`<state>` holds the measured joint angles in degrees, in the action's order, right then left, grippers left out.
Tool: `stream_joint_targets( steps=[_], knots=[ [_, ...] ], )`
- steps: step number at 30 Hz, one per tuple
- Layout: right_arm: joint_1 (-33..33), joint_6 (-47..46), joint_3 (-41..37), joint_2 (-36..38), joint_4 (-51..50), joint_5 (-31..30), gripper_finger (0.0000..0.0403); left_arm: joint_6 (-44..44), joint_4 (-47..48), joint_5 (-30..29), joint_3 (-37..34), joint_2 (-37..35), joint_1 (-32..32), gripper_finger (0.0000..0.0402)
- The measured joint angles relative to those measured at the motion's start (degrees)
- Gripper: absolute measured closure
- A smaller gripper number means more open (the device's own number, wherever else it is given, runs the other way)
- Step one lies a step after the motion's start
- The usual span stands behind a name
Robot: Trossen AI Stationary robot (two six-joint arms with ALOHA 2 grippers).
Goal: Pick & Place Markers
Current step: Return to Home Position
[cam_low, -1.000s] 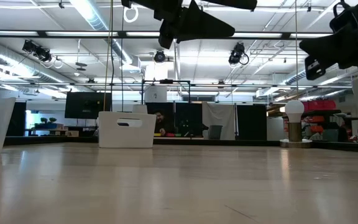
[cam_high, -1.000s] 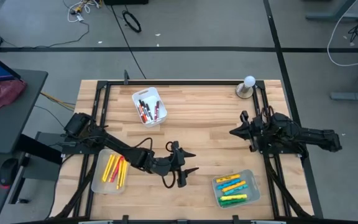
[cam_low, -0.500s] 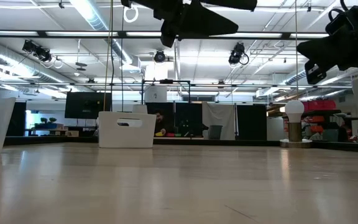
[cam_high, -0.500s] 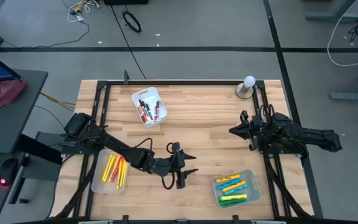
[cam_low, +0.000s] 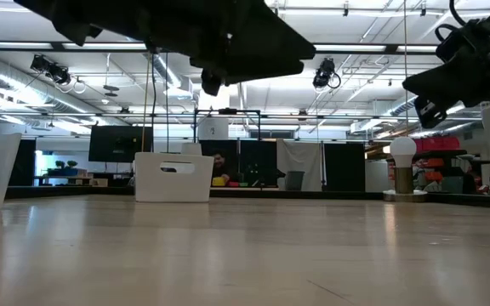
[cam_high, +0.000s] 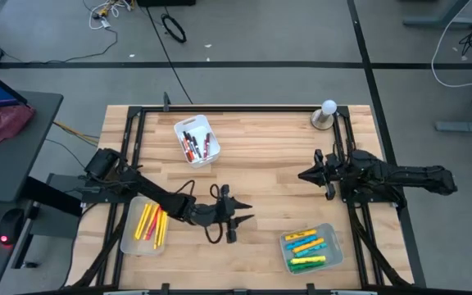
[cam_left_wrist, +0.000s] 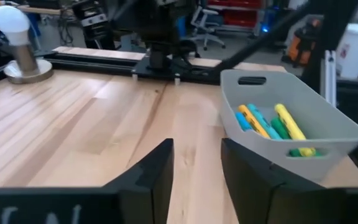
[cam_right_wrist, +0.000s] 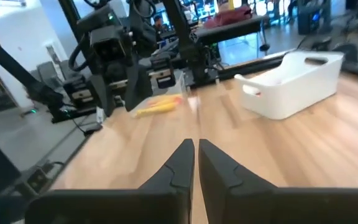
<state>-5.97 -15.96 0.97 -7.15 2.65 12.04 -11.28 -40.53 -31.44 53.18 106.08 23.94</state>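
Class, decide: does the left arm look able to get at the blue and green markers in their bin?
Probably yes. The left gripper, open, hovers over bare table near the bin, facing it; the markers lie uncovered with nothing between. The right gripper waits aside.

Yellow, blue and green markers (cam_left_wrist: 272, 122) in the gray bin (cam_left_wrist: 303, 167); red-and-black ones in the white bin (cam_right_wrist: 294, 84).
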Motion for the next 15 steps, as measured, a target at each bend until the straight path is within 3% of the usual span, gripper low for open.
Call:
stream_joint_targets(
  steps=[8, 15],
  knots=[
    [0.95, 2.37, 0.04, -1.47, 4.90, -7.92, 0.0376, -0.32, -0.92, -0.02, -0.38, 0.00, -0.61, 0.0271],
    [0.95, 3.78, 0.04, -1.81, 1.92, -8.18, 0.0376, -0.20, -0.83, -0.02, -0.38, 0.00, -0.48, 0.0271]
  ],
)
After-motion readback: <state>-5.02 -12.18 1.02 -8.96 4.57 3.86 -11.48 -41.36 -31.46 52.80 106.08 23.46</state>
